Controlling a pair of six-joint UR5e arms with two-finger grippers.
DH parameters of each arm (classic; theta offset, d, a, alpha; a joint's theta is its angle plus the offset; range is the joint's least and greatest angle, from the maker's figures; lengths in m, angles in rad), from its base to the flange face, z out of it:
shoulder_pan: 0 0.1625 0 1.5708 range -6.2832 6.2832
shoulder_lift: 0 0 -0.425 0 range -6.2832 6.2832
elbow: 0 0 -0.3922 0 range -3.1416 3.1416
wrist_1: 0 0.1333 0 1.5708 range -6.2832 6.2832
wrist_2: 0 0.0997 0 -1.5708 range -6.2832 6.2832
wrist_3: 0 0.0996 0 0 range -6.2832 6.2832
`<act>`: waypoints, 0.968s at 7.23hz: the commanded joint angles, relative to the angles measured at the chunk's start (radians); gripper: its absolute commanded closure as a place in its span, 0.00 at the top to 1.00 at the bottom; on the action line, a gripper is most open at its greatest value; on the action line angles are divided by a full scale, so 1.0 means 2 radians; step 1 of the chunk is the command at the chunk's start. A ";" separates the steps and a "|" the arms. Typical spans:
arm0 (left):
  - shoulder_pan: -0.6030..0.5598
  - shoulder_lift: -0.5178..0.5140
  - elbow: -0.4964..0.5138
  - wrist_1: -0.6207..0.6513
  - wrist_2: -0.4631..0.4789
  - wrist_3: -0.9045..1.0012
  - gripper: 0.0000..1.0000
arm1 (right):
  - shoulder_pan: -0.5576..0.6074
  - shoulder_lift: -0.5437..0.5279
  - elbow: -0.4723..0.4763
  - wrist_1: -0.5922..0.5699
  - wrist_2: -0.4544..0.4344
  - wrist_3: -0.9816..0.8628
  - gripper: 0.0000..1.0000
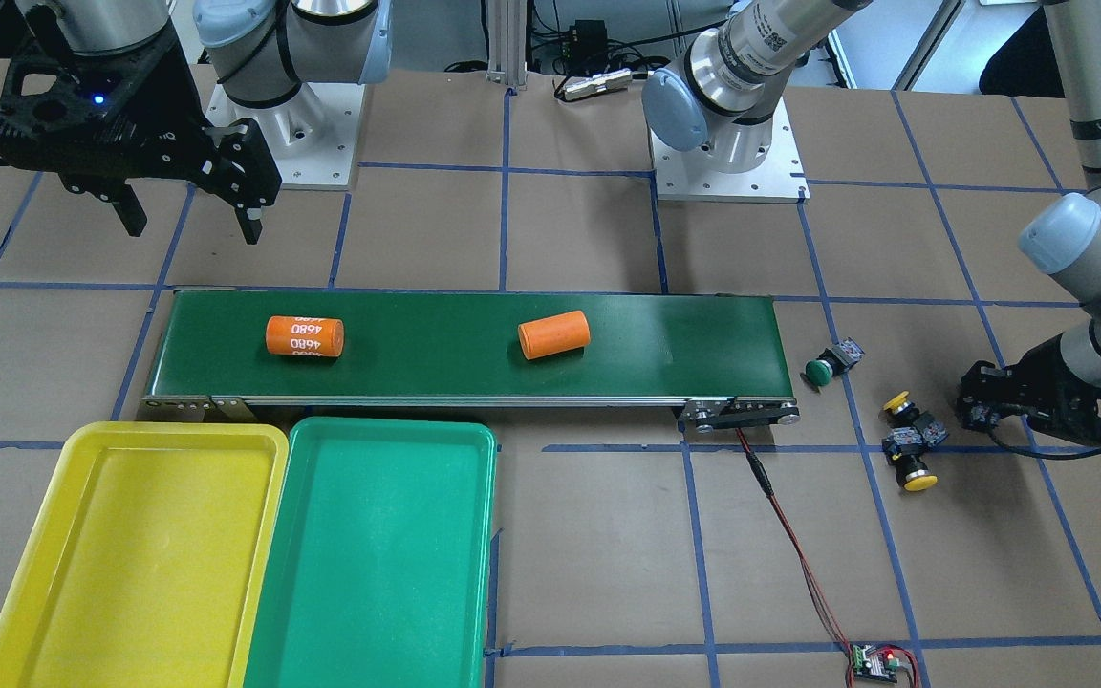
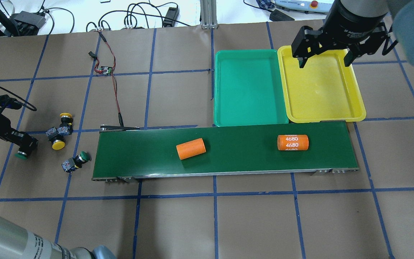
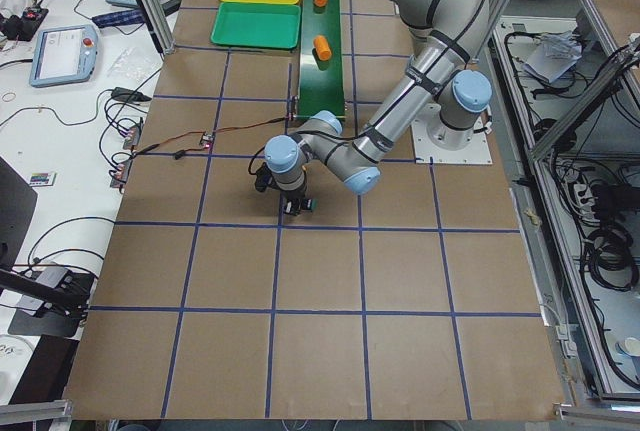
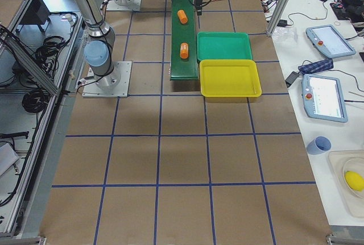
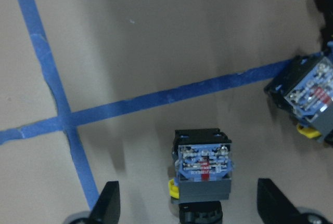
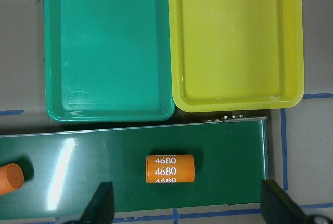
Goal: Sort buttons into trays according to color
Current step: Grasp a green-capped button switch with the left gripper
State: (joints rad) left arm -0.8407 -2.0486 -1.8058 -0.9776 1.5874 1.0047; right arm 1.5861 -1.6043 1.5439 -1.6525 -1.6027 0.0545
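Note:
My left gripper (image 5: 192,209) is low over the table at its left end, open. Its fingers (image 5: 106,206) stand either side of a green button (image 2: 21,155) without touching it. In the left wrist view that button's grey contact block (image 5: 203,167) faces the camera and the cap is hidden. Two yellow buttons (image 2: 58,144) (image 2: 65,117) lie together nearby. Another green button (image 2: 78,159) lies by the belt's end. My right gripper (image 2: 323,61) hangs open and holds nothing, above the far rim of the yellow tray (image 2: 322,90). The green tray (image 2: 250,90) beside it holds nothing either.
A long dark-green conveyor belt (image 2: 228,151) runs in front of the trays and carries two orange cylinders (image 2: 191,148) (image 2: 292,142), one printed 4680. A red and black wire (image 2: 115,90) leads from the belt's end to a small circuit board (image 2: 105,69).

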 commanded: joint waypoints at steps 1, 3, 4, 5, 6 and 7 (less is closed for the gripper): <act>-0.005 0.009 0.025 -0.019 0.000 0.016 0.00 | 0.002 -0.002 0.000 -0.007 0.002 0.004 1.00; -0.051 0.047 0.066 -0.137 0.004 0.034 0.00 | 0.005 0.002 0.000 -0.012 0.034 0.005 1.00; -0.091 0.068 0.068 -0.155 0.004 0.057 0.00 | 0.005 0.003 -0.001 -0.010 0.051 0.004 1.00; -0.129 0.086 0.065 -0.179 -0.001 0.061 0.00 | 0.003 0.003 -0.003 -0.007 0.049 0.002 1.00; -0.183 0.108 0.055 -0.183 -0.021 0.108 0.00 | 0.003 0.003 -0.003 -0.006 0.047 -0.004 1.00; -0.238 0.132 0.037 -0.184 -0.033 0.141 0.00 | 0.002 0.001 -0.003 -0.004 0.044 -0.006 1.00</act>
State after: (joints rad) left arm -1.1869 -1.8417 -1.6984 -1.3324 1.5528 1.2044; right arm 1.5920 -1.5998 1.5392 -1.6649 -1.5098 0.0499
